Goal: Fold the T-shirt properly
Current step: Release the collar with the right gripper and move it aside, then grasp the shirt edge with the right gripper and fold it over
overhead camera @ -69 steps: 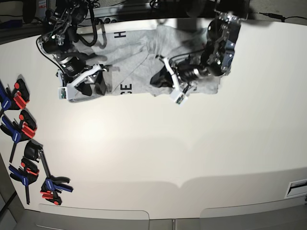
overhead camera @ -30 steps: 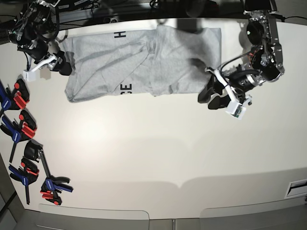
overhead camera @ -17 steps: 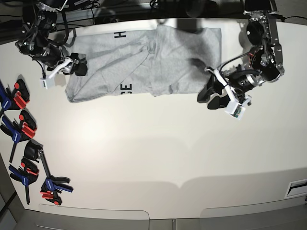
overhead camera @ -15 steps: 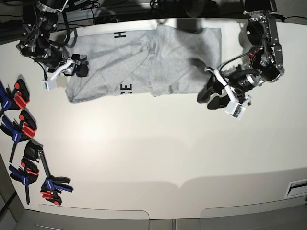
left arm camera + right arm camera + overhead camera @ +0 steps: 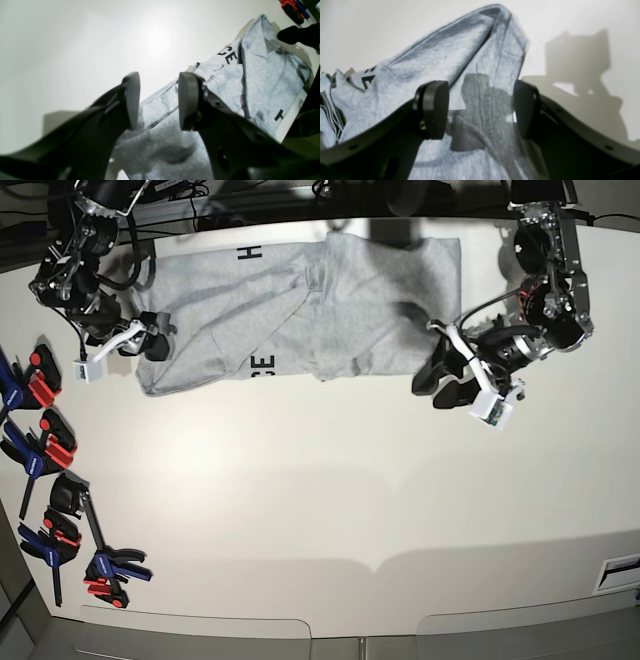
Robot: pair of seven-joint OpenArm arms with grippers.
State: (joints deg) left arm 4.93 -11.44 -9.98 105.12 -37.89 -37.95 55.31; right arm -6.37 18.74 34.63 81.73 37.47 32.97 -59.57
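The light grey T-shirt (image 5: 300, 310) lies spread along the table's far edge, partly folded over, with black letters (image 5: 263, 364) showing. My right gripper (image 5: 158, 340) is open over the shirt's left edge. In the right wrist view (image 5: 480, 110) the grey cloth (image 5: 445, 57) lies under and between its fingers (image 5: 435, 110). My left gripper (image 5: 437, 383) is open and empty at the shirt's lower right corner. In the left wrist view (image 5: 158, 100) the shirt (image 5: 262, 75) stretches away beyond its pads (image 5: 187, 100), and the right gripper's dark finger (image 5: 297, 35) shows at the far end.
Several blue, red and black clamps (image 5: 45, 450) lie along the table's left edge; they also show in the left wrist view (image 5: 292, 6). Cables and dark gear run behind the table's far edge. A white label (image 5: 620, 570) sits at the lower right.
Both grippers have let go of the shirt and moved outwards. In the last second my right gripper has moved a little outwards and towards the front at the shirt's left edge. The left arm has stayed still.
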